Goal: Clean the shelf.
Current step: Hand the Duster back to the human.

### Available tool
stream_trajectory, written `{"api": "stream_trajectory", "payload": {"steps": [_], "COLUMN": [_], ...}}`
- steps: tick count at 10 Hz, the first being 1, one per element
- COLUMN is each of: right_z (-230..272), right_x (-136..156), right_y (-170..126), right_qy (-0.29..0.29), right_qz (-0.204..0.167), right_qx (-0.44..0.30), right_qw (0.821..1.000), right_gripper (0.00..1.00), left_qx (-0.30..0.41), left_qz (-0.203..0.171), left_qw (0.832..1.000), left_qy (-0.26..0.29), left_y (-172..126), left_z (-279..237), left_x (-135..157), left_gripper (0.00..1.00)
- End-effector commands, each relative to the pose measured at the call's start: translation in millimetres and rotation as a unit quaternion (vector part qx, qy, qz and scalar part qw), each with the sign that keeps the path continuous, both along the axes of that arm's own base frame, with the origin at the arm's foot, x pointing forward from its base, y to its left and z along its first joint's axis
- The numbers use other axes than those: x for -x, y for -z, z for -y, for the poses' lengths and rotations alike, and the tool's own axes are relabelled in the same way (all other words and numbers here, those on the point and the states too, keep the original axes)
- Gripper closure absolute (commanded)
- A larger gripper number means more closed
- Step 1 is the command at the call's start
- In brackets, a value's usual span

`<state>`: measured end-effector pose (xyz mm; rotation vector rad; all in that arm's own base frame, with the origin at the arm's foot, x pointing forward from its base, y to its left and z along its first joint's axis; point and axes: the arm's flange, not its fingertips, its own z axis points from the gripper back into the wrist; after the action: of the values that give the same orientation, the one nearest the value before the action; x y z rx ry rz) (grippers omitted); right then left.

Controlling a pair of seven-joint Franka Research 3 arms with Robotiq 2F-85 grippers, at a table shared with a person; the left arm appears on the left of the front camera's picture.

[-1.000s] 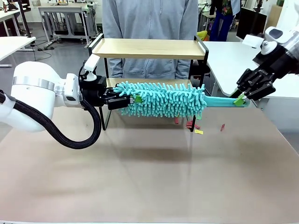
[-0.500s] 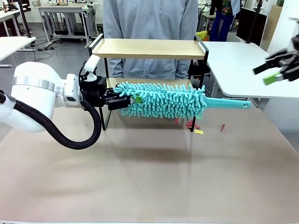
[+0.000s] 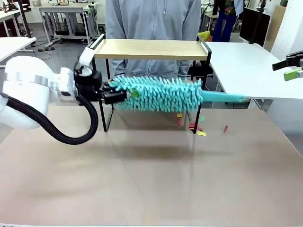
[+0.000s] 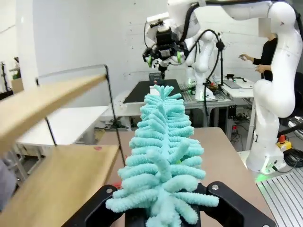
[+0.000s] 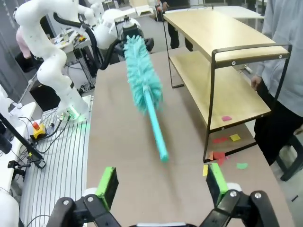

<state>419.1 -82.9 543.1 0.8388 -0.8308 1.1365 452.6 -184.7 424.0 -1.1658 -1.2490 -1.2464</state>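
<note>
The shelf (image 3: 151, 48) stands at the table's far side, its top board bare. A teal fluffy duster (image 3: 158, 93) hangs level in front of the shelf's lower board, its handle (image 3: 222, 97) pointing right. My left gripper (image 3: 115, 96) is shut on the duster's fluffy left end. In the left wrist view the duster (image 4: 163, 151) rises from the gripper (image 4: 163, 210), with the shelf boards (image 4: 61, 189) to its left. My right gripper (image 3: 291, 66) hangs open at the far right, apart from the handle. The right wrist view shows its green pads (image 5: 108, 184) spread wide, nearer the camera than the duster (image 5: 142, 78) and shelf (image 5: 222, 90).
A person (image 3: 151, 19) stands right behind the shelf. Small red, yellow and green paper scraps (image 3: 195, 126) lie on the table by the shelf's right leg; a red scrap (image 5: 227, 118) lies on the lower board. The brown table (image 3: 151, 179) spreads wide in front.
My right gripper let go of the duster's handle and drew away up and to the right. The left arm lifted the duster slightly and shifted it left.
</note>
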Motion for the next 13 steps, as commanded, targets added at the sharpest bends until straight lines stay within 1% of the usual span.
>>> {"api": "stream_trajectory", "payload": {"steps": [1, 2, 3, 4, 5, 6, 7, 8, 9, 10, 11, 12, 13], "right_z": [-4, -4, -4, -4, -4, -4, -4, -4, -4, -4, -4, -4, -4], "right_x": [3, 3, 3, 3, 3, 3, 3, 3, 3, 3, 3, 3, 3], "right_y": [-5, -5, -5, -5, -5, -5, -5, -5, -5, -5, -5, -5, -5], "right_qy": [0.004, 0.004, 0.004, 0.004, 0.004, 0.004, 0.004, 0.004, 0.004, 0.004, 0.004, 0.004, 0.004], "right_qz": [0.007, 0.007, 0.007, 0.007, 0.007, 0.007, 0.007, 0.007, 0.007, 0.007, 0.007, 0.007, 0.007], "right_qx": [0.01, 0.01, 0.01, 0.01, 0.01, 0.01, 0.01, 0.01, 0.01, 0.01, 0.01, 0.01, 0.01], "right_qw": [1.0, 1.0, 1.0, 1.0, 1.0, 1.0, 1.0, 1.0, 1.0, 1.0, 1.0, 1.0, 1.0], "right_gripper": [0.0, 0.0, 0.0, 0.0, 0.0, 0.0, 0.0, 0.0, 0.0, 0.0, 0.0, 0.0, 0.0], "left_qx": [0.075, 0.119, 0.147, 0.159, 0.156, 0.156, 0.149, 0.156, 0.138, 0.117, 0.093, 0.08, 0.061], "left_qz": [-0.001, 0.002, 0.013, 0.036, 0.061, 0.084, 0.098, 0.098, 0.1, 0.094, 0.089, 0.076, 0.066], "left_qw": [0.997, 0.992, 0.986, 0.981, 0.972, 0.954, 0.939, 0.922, 0.898, 0.874, 0.85, 0.834, 0.823], "left_qy": [-0.027, -0.047, -0.073, -0.104, -0.163, -0.243, -0.295, -0.341, -0.405, -0.463, -0.511, -0.541, -0.56], "left_y": [-50, -81, -104, -125, -139, -153, -159, -160, -157, -150, -140, -129, -117], "left_z": [-29, -49, -70, -93, -113, -143, -159, -183, -202, -216, -223, -227, -225], "left_x": [1, 3, 7, 12, 15, 19, 19, 21, 22, 25, 26, 27, 28], "left_gripper": [0.82, 0.82, 0.82, 0.82, 0.82, 0.82, 0.82, 0.82, 0.82, 0.82, 0.82, 0.82, 0.82]}}
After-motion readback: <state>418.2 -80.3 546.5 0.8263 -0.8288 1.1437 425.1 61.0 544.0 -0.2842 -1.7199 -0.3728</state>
